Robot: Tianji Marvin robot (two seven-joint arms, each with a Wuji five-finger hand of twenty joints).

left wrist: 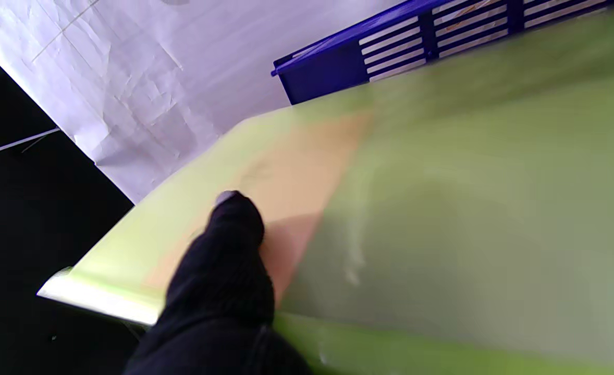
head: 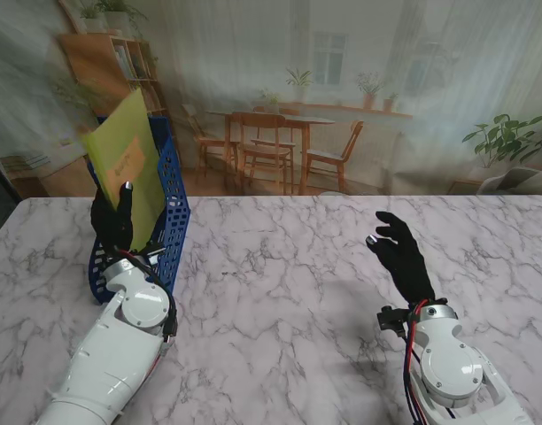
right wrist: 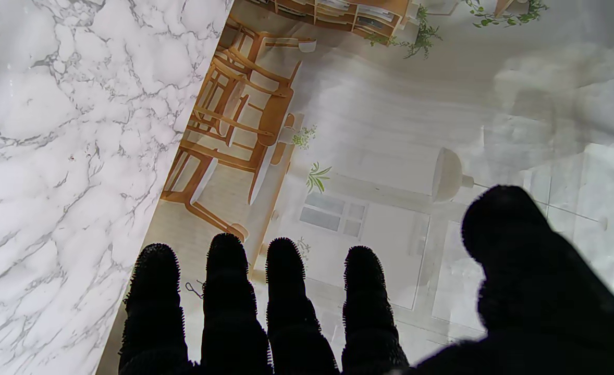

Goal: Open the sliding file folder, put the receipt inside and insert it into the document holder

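Upper left of the stand frame: translucent yellow-green file folder (head: 122,164) with an orange receipt (head: 129,162) inside, standing tilted in the blue slotted plastic document holder (head: 171,226), pinched by the black-gloved left hand (head: 112,223). Right of centre, right hand (head: 402,252) raised over the veined marble worktop (head: 280,301), fingers (right wrist: 281,281) spread, holding nothing.

The blue holder (head: 171,226) is standing at the table's (head: 280,292) far left, and the green folder (head: 125,164) is rising out of it, blocking that corner together with the left hand (head: 112,223). The right hand (head: 400,252) is hovering over bare marble, well apart from the holder, with open surface lying between.
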